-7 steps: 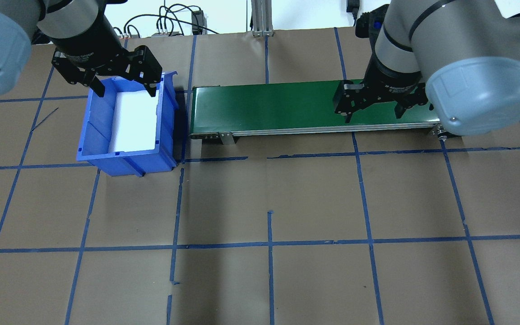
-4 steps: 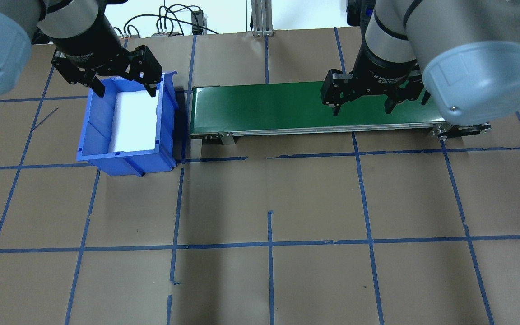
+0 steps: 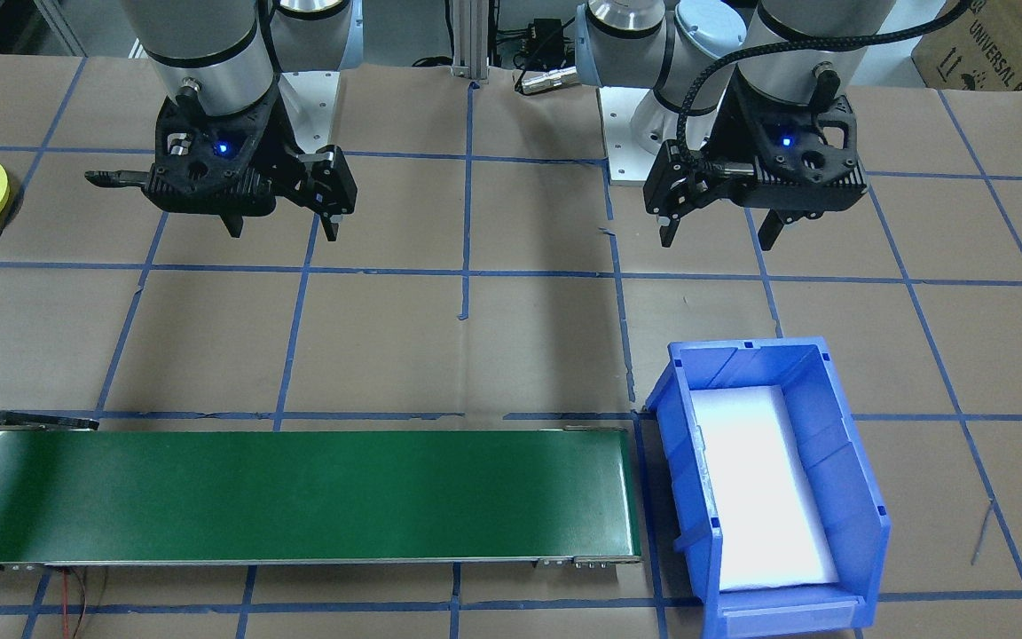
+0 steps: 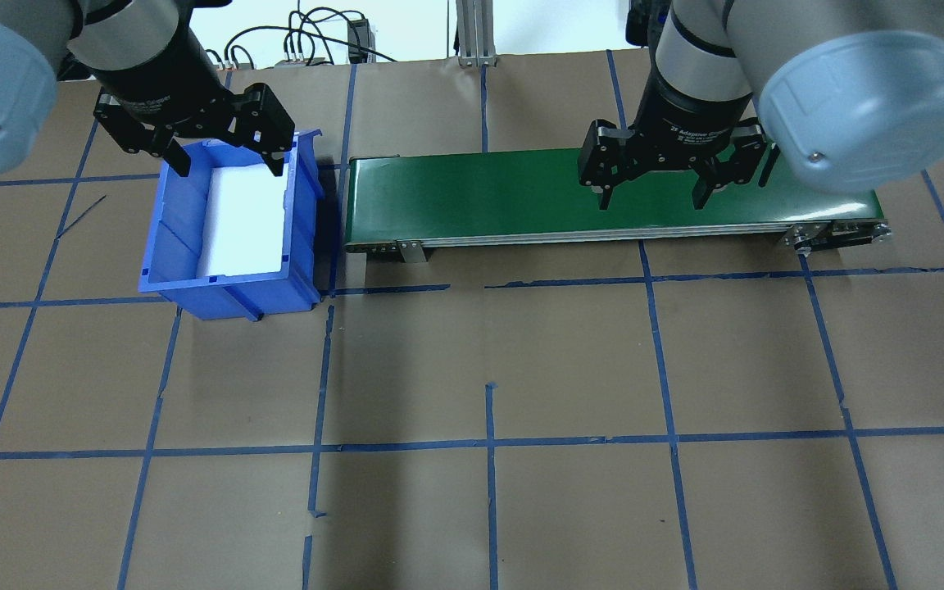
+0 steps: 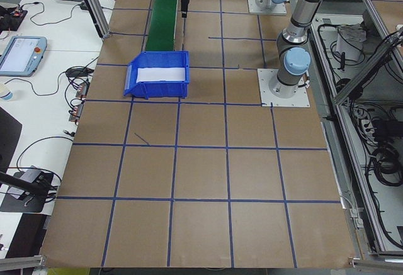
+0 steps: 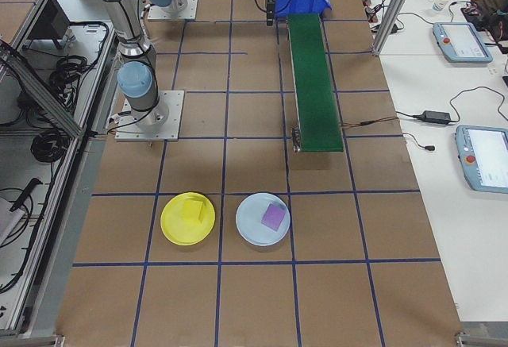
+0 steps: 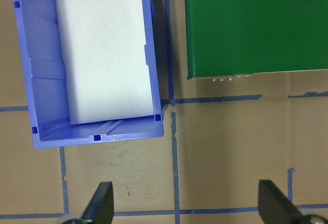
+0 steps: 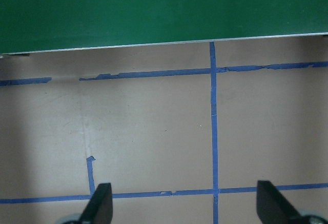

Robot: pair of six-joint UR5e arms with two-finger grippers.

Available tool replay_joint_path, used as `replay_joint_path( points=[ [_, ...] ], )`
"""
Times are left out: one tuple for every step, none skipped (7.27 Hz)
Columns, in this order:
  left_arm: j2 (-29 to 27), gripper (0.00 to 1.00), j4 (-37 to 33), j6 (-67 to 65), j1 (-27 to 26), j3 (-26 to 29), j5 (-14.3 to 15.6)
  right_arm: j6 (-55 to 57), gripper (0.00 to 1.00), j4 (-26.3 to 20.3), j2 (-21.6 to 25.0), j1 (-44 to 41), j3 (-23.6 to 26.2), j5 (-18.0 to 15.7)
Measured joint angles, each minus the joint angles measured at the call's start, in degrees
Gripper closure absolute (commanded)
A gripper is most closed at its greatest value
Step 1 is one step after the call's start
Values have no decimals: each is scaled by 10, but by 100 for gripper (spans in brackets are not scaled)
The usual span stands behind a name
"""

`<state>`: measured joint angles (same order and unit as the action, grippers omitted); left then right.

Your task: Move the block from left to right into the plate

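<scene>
Left end effector (image 4: 228,160) wide open, empty, right end effector (image 4: 652,192) wide open, empty

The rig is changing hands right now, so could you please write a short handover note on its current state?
Left gripper: open, empty, hanging near the blue bin.
Right gripper: open, empty, hanging over bare table beside the green conveyor.
Yellow plate sits beyond the conveyor's right end with a yellow block on it; the pale blue plate beside it holds a purple block.
The bin shows only its white foam liner; the conveyor belt is bare.
Done: both visible blocks are plated.
Left: no loose block is in view.
</scene>
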<state>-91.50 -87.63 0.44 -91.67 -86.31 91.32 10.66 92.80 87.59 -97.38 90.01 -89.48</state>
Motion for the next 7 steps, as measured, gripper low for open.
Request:
replay_joint_path(
  points=[
    [0, 0, 0, 0, 0, 0, 0, 5, 0, -7, -9, 10, -5, -9],
    [0, 0, 0, 0, 0, 0, 0, 1, 0, -24, -14, 26, -13, -17],
    [0, 0, 0, 0, 0, 0, 0, -13, 0, -44, -16, 46, -22, -22],
    [0, 0, 0, 0, 0, 0, 0, -27, 0, -61, -15, 61, -29, -24],
    [0, 0, 0, 0, 0, 0, 0, -40, 0, -82, -13, 68, -39, -24],
    [0, 0, 0, 0, 0, 0, 0, -56, 0, -106, -11, 69, -52, -25],
    [0, 0, 0, 0, 0, 0, 0, -73, 0, -119, -7, 67, -57, -24]
  ],
)
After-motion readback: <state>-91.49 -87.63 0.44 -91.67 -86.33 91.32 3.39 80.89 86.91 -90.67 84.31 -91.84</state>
